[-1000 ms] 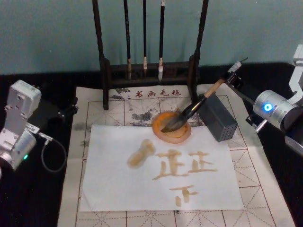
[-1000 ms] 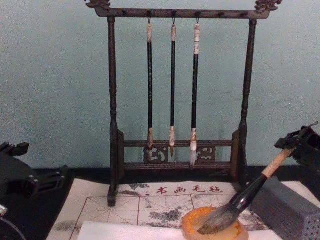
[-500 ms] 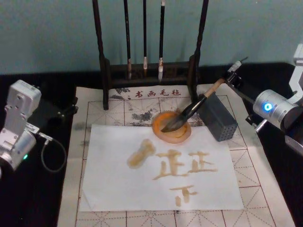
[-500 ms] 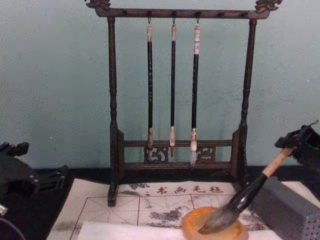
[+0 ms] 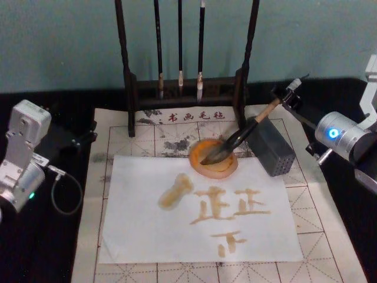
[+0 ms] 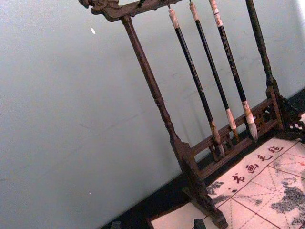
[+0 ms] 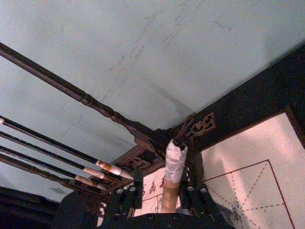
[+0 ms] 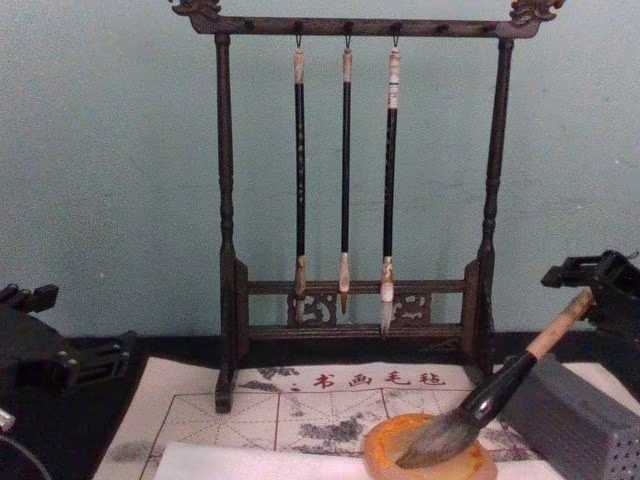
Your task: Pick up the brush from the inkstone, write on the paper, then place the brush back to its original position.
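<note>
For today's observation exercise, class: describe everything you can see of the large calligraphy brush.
The brush has a thick tan wooden handle with a white-wrapped end, a glossy black lower section and a bushy grey-white bristle head. It lies tilted, its bristles resting in the orange-rimmed inkstone and its handle sloping up over the grey perforated block toward the right gripper. In the right wrist view, the gripper's fingers flank the handle's end; whether they touch it is unclear.

Three hanging brushes (image 8: 345, 180), one large brush (image 5: 232, 141), one inkstone (image 5: 213, 160), one paper (image 5: 141, 230).
</note>
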### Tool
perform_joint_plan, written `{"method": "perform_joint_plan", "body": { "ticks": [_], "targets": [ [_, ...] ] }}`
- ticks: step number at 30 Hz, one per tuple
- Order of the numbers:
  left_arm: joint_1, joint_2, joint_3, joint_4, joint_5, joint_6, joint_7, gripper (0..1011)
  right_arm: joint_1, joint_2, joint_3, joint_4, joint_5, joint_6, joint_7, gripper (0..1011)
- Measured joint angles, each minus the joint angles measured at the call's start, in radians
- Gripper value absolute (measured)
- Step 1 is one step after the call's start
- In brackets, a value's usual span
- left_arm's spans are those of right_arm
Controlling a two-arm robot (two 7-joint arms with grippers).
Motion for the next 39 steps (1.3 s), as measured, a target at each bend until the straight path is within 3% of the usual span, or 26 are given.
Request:
{"method": "perform_joint_plan", "body": {
  "ticks": [10, 19, 31, 39],
  "targets": [
    [0.000, 0.000, 0.000, 0.000, 0.000, 0.000, 0.000, 1001, 0.000, 0.000, 0.000, 0.000, 0.000, 0.000, 0.000, 762],
    [0.000, 0.000, 0.000, 0.000, 0.000, 0.000, 0.000, 1001, 0.000, 0.000, 0.000, 0.000, 0.000, 0.000, 0.000, 983],
    [0.000, 0.000, 0.000, 0.000, 0.000, 0.000, 0.000, 1001, 0.000, 0.003, -0.003, 0.000, 0.003, 0.000, 0.001, 1002],
    [0.000, 0.000, 0.000, 0.000, 0.000, 0.000, 0.000, 1001, -0.012, 0.037, -0.014, -0.025, 0.033, 0.007, 0.004, 1002]
  ]
}}
